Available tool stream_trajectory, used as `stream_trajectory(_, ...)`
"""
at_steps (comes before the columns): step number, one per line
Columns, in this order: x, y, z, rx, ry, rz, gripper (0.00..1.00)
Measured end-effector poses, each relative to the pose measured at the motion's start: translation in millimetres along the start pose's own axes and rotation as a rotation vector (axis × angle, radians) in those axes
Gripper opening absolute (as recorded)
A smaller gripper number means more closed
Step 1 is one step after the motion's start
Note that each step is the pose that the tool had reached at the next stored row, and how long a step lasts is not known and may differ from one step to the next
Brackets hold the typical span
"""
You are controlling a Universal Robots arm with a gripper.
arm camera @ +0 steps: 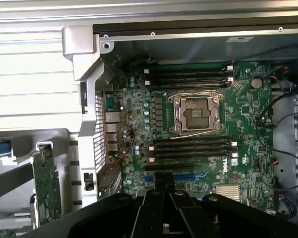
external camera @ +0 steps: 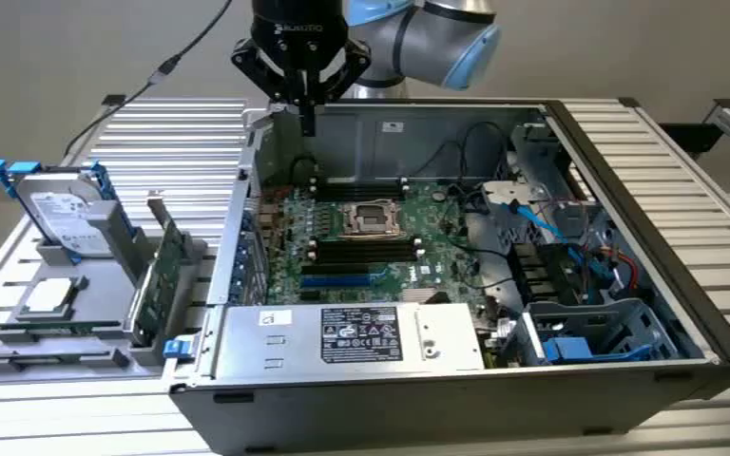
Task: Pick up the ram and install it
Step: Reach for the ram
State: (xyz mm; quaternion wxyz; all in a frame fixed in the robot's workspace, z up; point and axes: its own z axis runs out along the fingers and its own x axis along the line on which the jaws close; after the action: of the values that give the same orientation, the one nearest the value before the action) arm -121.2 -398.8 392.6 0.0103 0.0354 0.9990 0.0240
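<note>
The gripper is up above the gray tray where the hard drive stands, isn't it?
No. The gripper is up above the open computer case, not the gray tray where the hard drive stands. The exterior view shows it.

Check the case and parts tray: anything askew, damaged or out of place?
Nothing stands out. The ram stands on edge in the tray, the expansion card stands on edge in its holder, and the motherboard shows empty memory slots and no visible damage. The gripper hangs above the case.
</note>
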Motion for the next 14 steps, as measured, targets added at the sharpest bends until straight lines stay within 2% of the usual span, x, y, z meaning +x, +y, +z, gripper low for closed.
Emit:
stream_trajectory(7, 0.6, 0.0, -0.1, 0.0001, 0.0007, 0.000, 0.11)
stream_trajectory(14, 30.0, -2.6, -0.3, 0.0001, 0.0015, 0.000, 0.11)
